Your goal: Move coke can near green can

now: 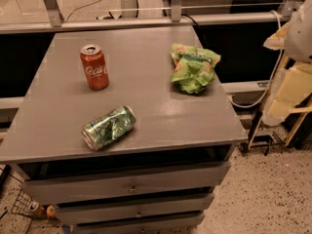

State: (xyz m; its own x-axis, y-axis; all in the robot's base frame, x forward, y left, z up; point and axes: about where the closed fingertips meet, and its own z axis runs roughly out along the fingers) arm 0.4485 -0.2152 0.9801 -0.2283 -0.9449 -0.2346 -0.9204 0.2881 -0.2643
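The coke can (94,67) stands upright on the grey table (146,116), at its back left. The green can (108,127) lies on its side near the front left edge, dented, a short way in front of the coke can. The two cans do not touch. My gripper is partly in view. Its open fingers and part of the hand (292,77) show at the right edge, beside the table and away from both cans.
A bright green snack bag (194,67) lies at the back right of the table. The table has drawers (131,189) below its front edge. A metal rail (146,21) runs behind it. Speckled floor is at the lower right.
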